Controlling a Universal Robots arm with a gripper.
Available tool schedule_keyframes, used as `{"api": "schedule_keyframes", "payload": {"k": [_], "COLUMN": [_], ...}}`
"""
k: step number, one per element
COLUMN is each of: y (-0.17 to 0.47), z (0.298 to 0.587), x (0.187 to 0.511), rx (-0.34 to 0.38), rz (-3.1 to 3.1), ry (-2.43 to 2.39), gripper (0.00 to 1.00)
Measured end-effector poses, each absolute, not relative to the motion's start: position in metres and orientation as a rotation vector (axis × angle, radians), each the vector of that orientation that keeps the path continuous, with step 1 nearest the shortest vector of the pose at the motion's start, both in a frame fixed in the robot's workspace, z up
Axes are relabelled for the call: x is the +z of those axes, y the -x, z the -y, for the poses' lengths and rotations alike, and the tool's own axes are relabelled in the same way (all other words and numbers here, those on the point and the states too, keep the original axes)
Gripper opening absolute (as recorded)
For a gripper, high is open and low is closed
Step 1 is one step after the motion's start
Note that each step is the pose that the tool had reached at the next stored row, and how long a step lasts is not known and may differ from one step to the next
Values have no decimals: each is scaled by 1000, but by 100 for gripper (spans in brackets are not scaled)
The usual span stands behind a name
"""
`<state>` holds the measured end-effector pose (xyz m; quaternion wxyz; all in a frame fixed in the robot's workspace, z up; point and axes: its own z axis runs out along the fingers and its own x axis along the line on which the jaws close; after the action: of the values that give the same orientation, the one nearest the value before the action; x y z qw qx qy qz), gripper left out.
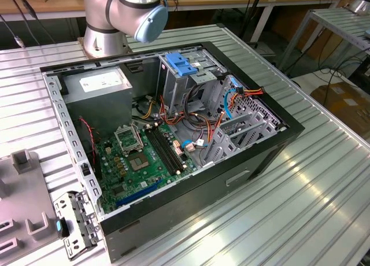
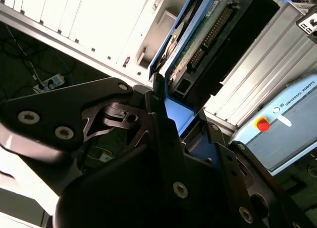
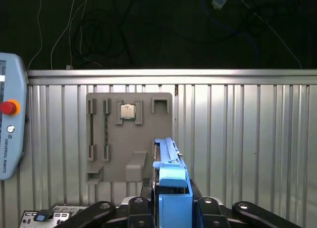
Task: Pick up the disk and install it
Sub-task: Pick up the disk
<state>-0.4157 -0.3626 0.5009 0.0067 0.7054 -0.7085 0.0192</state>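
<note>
Clamping 1 disk (image 3: 167, 156) edge-on, the claw (image 3: 171, 204) had its 2 fingers (image 2: 166, 134) closed on it, parted only by its thickness. In the second wrist view the green circuit board (image 2: 205, 37) on the drive showed. Beyond it, in the first wrist view, 1 grey fixture plate (image 3: 114, 158) carrying 1 chip (image 3: 128, 111) lay on the ribbed table (image 3: 237, 139), near 1 pendant (image 3: 11, 139). In the exterior view, 1 open computer case (image 1: 243, 173) stood with 1 blue latch (image 1: 180, 65) topping its drive cage (image 1: 173, 89).
</note>
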Motion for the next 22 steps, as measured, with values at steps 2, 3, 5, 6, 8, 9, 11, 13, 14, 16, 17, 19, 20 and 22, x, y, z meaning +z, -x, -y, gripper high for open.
{"api": "schedule_keyframes", "payload": {"k": [2,3,5,6,8,9,11,13,14,16,17,19,20,22], "y": [411,410,406,405,400,399,396,393,389,385,384,381,379,376], "z": [363,363,363,363,363,363,363,363,363,363,363,363,363,363], "x": [501,501,501,501,501,501,501,501,501,501,501,501,501,501], "rx": [60,60,60,60,60,60,60,60,60,60,60,60,60,60], "rz": [2216,2216,2216,2216,2216,2216,2216,2216,2216,2216,2216,2216,2216,2216], "ry": [-2207,-2207,-2207,-2207,-2207,-2207,-2207,-2207,-2207,-2207,-2207,-2207,-2207,-2207], "gripper": [37,37,37,37,37,37,37,37,37,37,37,37,37,37]}}
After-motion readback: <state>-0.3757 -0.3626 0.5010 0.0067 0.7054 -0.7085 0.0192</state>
